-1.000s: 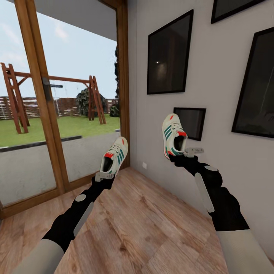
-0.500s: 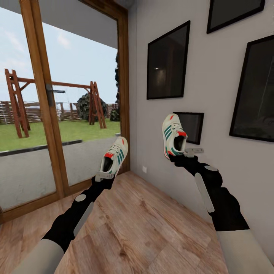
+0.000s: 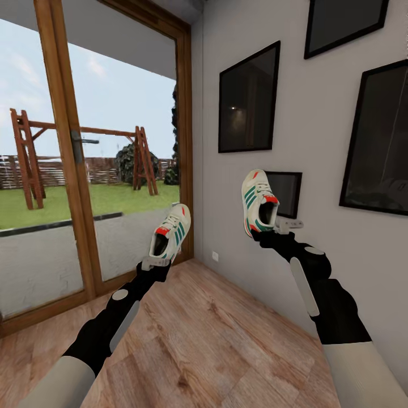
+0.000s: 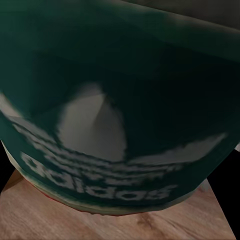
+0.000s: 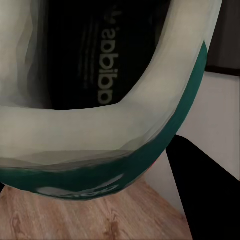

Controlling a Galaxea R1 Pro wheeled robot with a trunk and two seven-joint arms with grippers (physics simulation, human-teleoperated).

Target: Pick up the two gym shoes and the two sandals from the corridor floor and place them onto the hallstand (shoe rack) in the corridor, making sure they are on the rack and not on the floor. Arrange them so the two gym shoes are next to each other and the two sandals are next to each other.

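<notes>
In the head view my left gripper (image 3: 154, 262) is shut on the heel of one gym shoe (image 3: 170, 233), white with green stripes, held toe-up above the corridor floor (image 3: 198, 340). My right gripper (image 3: 276, 228) is shut on the heel of the other gym shoe (image 3: 258, 203), also toe-up, close to the wall. In the left wrist view the green heel of the left gym shoe (image 4: 115, 110) sits right at the lens. The right wrist view looks into the other gym shoe's white collar (image 5: 100, 130). The sandals and the hallstand are out of view.
A glass door with a wooden frame (image 3: 71, 147) stands ahead on the left, with a garden behind it. The grey wall (image 3: 317, 272) on the right carries several dark framed pictures (image 3: 248, 99). Wood-plank floor stretches between my arms.
The whole picture has slid a little, so the camera has turned slightly. Both arms and the shoes keep the same pose.
</notes>
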